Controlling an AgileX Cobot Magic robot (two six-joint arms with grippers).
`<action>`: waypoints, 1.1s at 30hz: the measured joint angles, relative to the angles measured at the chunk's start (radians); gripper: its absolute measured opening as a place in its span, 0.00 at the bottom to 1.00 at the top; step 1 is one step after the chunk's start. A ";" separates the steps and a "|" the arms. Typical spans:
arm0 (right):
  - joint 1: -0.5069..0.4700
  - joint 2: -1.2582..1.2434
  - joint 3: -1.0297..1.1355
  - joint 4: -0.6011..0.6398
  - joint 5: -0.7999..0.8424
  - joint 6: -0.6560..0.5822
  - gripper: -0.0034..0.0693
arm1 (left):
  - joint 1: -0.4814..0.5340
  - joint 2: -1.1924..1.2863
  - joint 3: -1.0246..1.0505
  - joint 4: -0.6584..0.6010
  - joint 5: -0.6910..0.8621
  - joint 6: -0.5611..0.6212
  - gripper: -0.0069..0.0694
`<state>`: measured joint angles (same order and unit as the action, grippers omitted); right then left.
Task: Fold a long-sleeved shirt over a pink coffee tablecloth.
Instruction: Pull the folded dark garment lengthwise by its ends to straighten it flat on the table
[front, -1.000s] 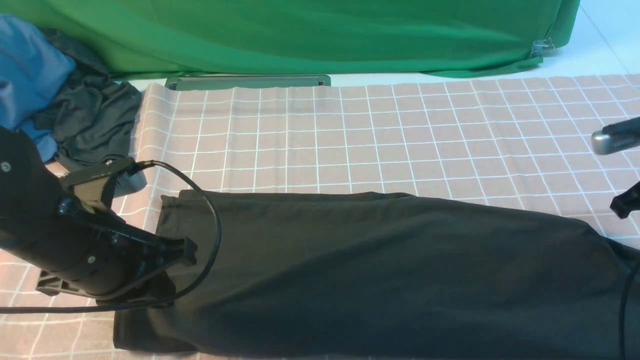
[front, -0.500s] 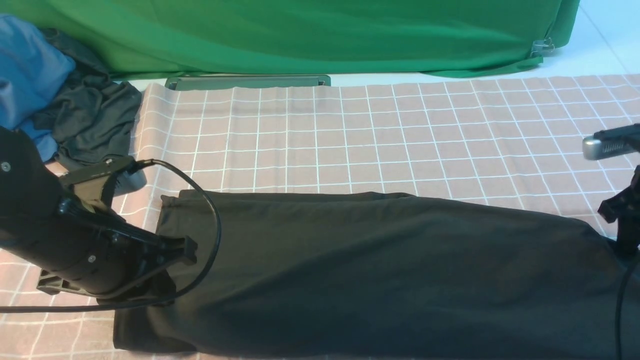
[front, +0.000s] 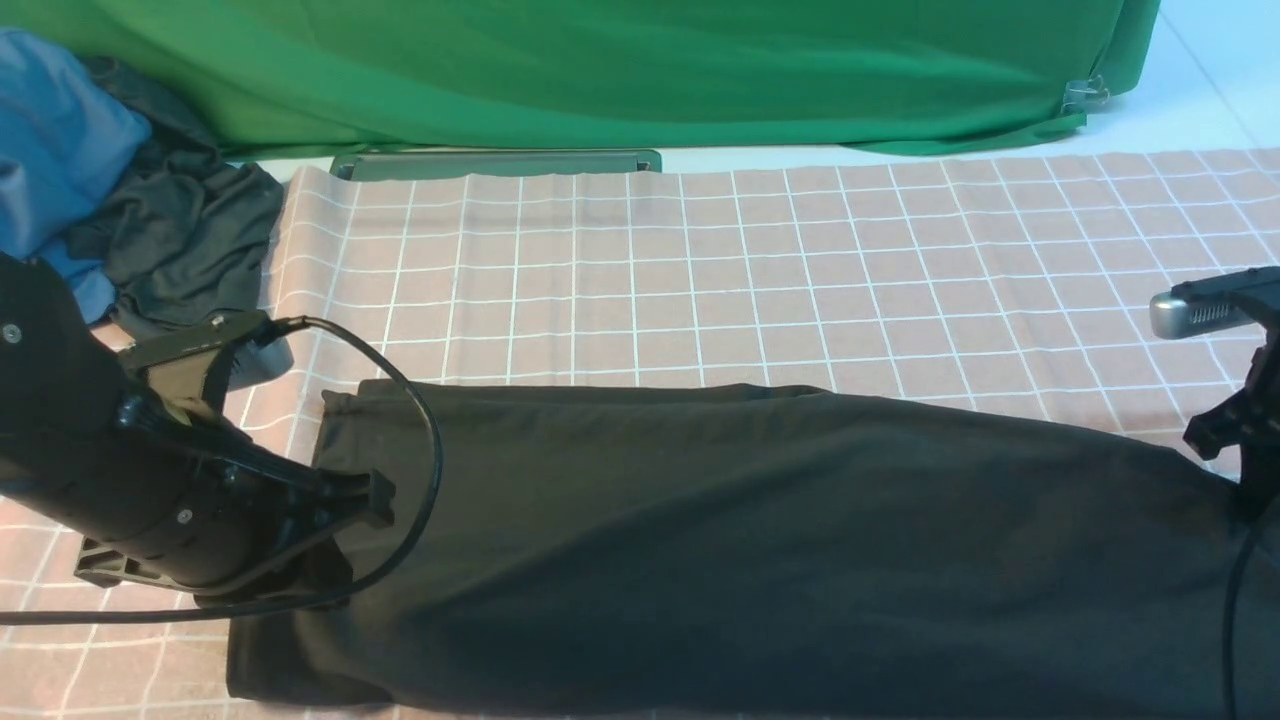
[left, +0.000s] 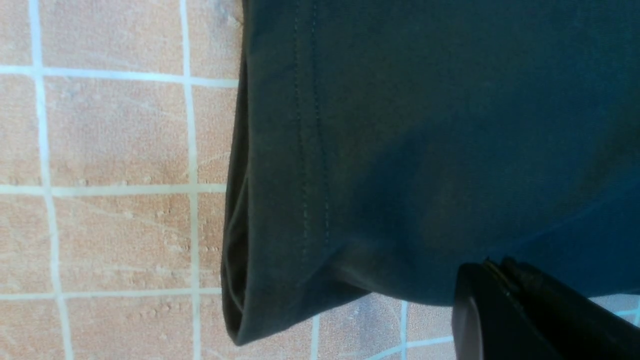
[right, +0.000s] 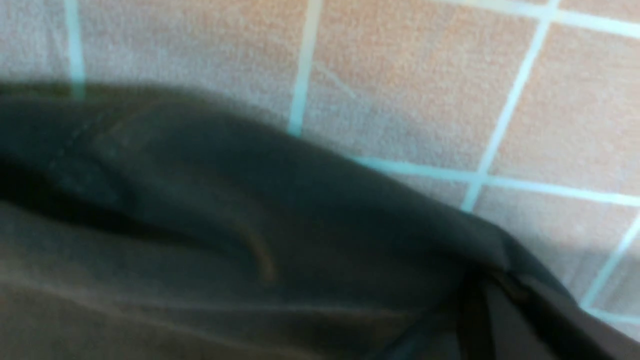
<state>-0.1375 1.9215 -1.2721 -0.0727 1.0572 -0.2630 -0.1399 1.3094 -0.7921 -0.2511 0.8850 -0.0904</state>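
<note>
In the front view, the shirt (front: 760, 540) is lying as a long dark band on the tablecloth (front: 700, 280), along the counter's (front: 1180, 100) near edge. It is reaching from the left tool (front: 320, 575) almost to the right edge, where the right tool (front: 1250, 490) is meeting it. Its far edge is running straight from the left end, then slanting nearer toward the right. Beyond that edge a broad stretch of bare tablecloth is giving open room up to the far edge, where a green cloth (front: 600, 70) is hanging. A blue garment (front: 50, 150) and a grey garment (front: 180, 240) are bunching at the far left corner, the grey one just beside the tablecloth's left edge. A black cable (front: 432, 450) is looping over the shirt's left end.

In the left wrist view, the shirt's hem (left: 310, 150) is showing two rows of stitching and stacked layers along its fold. The knit is looking smooth and matte, the tablecloth (left: 115, 130) coarser, pink with thin white squares. The left tool (left: 505, 280) is pressing fully closed, and the shirt's edge is passing beneath it.

In the right wrist view, which is blurred, the shirt (right: 225, 210) is rising in a soft rounded ridge against the tablecloth (right: 400, 90). The right tool (right: 495, 310) is pinching fully closed on a fold of it.
</note>
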 joint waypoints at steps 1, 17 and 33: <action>0.000 0.000 0.000 0.000 0.000 0.000 0.10 | 0.000 0.000 0.000 0.000 0.000 0.000 0.11; -0.001 -0.082 -0.001 0.100 0.000 -0.008 0.10 | 0.000 0.000 0.000 0.000 0.000 0.000 0.11; 0.005 -0.002 0.063 0.160 -0.113 -0.036 0.10 | 0.000 0.000 0.000 -0.001 0.001 0.000 0.11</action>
<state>-0.1321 1.9198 -1.2087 0.0872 0.9443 -0.2992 -0.1399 1.3094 -0.7921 -0.2519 0.8861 -0.0904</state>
